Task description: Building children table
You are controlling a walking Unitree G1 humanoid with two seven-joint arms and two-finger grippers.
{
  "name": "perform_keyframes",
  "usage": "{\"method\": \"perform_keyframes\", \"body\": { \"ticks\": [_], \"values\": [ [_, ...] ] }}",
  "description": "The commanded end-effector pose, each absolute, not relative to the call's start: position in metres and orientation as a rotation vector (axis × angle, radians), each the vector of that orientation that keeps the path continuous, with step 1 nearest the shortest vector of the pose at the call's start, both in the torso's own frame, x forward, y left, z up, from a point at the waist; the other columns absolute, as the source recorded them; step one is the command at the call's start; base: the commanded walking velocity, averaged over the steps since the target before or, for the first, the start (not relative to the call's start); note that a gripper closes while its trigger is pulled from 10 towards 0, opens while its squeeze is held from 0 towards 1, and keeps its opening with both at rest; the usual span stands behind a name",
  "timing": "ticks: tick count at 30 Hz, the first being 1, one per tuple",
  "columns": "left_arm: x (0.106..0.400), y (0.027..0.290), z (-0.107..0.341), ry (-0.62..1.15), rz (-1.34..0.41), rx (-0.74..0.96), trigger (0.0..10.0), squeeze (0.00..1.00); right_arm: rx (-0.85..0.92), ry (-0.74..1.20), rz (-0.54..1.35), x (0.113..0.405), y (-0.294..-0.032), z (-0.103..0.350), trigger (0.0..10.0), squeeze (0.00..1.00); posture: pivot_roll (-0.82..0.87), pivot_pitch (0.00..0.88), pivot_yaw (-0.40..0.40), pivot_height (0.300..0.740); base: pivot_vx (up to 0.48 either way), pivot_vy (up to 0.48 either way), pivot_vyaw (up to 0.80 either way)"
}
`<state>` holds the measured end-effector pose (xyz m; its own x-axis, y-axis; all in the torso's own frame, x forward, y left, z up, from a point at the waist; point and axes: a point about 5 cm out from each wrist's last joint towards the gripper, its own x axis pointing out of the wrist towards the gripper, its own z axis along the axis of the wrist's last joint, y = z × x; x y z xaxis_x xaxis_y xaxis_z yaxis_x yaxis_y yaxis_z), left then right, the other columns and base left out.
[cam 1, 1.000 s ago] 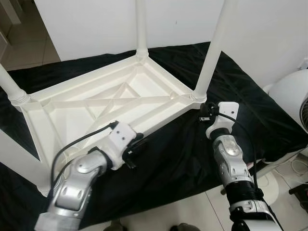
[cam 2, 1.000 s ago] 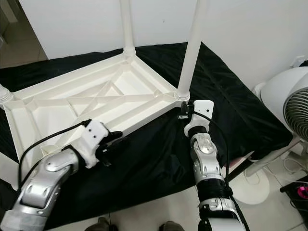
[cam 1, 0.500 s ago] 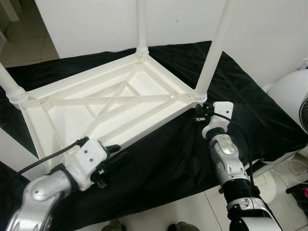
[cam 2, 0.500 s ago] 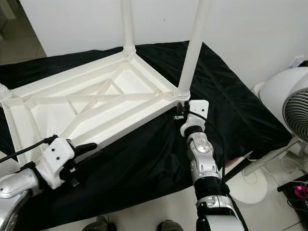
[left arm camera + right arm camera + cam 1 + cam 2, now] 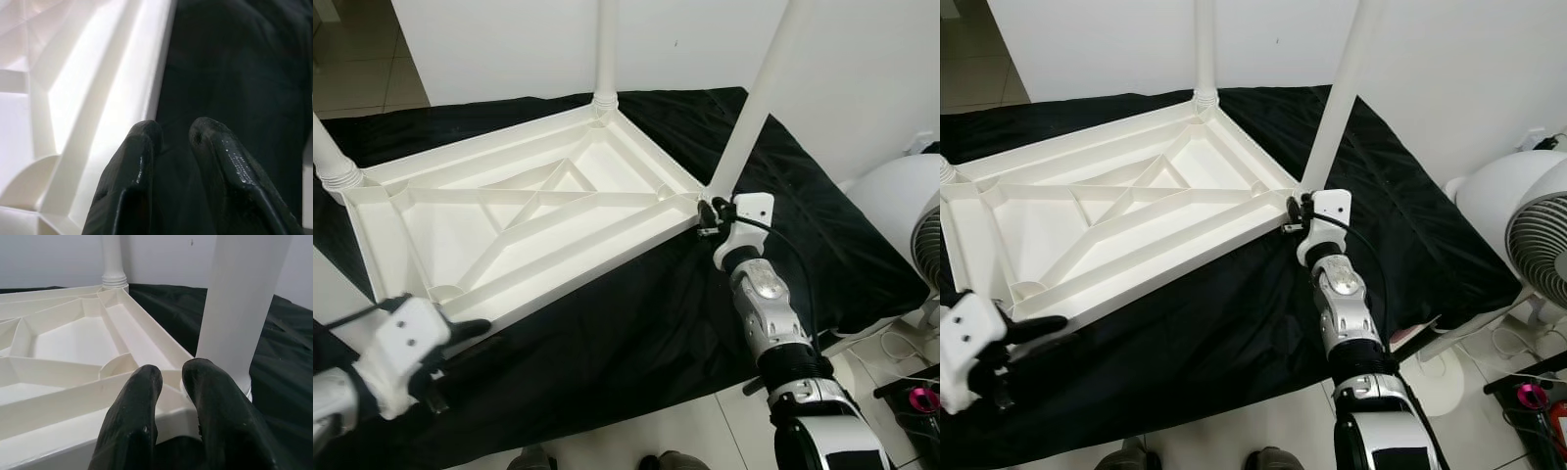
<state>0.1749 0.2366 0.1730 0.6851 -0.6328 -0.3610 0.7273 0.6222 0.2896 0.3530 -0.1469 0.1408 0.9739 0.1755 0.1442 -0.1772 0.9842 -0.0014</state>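
Both pincers are seen at the near edge of an upturned white children's table (image 5: 538, 211), which is laid top-down on a black cloth (image 5: 636, 323) spread over a raised work table. The right pincer (image 5: 708, 217) is placed at the table's near right corner, just beside the base of the leg (image 5: 754, 108) that is fitted upright there; in the right wrist view its two black fingers (image 5: 142, 416) are shown close together, with only a narrow slit between them and nothing held, their tips near the corner rim. The left pincer (image 5: 470, 331) is held low above the cloth just outside the table's long near rim, toward the near left corner; in the left wrist view its fingers (image 5: 142, 147) are likewise drawn nearly together and empty, and whether the rim is touched cannot be told.

The ribbed underside of the table is turned upward, with diagonal braces crossing inside the frame. A second leg (image 5: 605, 54) is stood upright at the far right corner, and a third (image 5: 333, 162) at the far left corner. A fourth leg is fitted at the near left corner. A white fan (image 5: 1523, 230) is stood on the floor to the right, beside the cloth. A white wall (image 5: 509, 44) is seen behind the table.
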Motion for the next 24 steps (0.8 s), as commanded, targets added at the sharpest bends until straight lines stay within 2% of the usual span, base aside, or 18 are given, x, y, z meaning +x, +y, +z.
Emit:
{"method": "perform_keyframes", "body": {
  "ticks": [1, 6, 12, 15, 19, 24],
  "values": [
    [0.169, 0.251, 0.179, 0.241, -0.721, 0.446, 10.0, 0.00, 0.004, -0.150, 0.200, 0.356, -0.143, 0.143, 10.0, 0.00, 0.13, 0.035, -0.090, 0.740, 0.000, 0.000, 0.00],
    [0.157, 0.268, 0.189, 0.224, -0.621, 0.430, 10.0, 0.00, -0.002, -0.156, 0.234, 0.362, -0.137, 0.148, 10.0, 0.00, 0.14, 0.034, -0.106, 0.740, 0.000, 0.000, 0.00],
    [0.150, 0.270, 0.198, 0.177, -0.581, 0.402, 10.0, 0.00, 0.003, -0.156, 0.252, 0.365, -0.132, 0.149, 10.0, 0.00, 0.16, 0.041, -0.132, 0.740, 0.000, 0.000, 0.00],
    [0.146, 0.262, 0.203, 0.126, -0.584, 0.384, 10.0, 0.00, 0.008, -0.153, 0.270, 0.367, -0.127, 0.149, 10.0, 0.00, 0.17, 0.044, -0.142, 0.740, 0.000, 0.000, 0.00],
    [0.140, 0.241, 0.199, 0.082, -0.657, 0.440, 10.0, 0.00, 0.007, -0.151, 0.311, 0.369, -0.119, 0.150, 10.0, 0.00, 0.18, 0.053, -0.157, 0.740, 0.000, 0.000, 0.00],
    [0.131, 0.217, 0.189, 0.092, -0.757, 0.384, 10.0, 0.00, -0.002, -0.157, 0.331, 0.371, -0.115, 0.154, 10.0, 0.00, 0.19, 0.070, -0.174, 0.740, 0.000, 0.000, 0.00]
  ]
}}
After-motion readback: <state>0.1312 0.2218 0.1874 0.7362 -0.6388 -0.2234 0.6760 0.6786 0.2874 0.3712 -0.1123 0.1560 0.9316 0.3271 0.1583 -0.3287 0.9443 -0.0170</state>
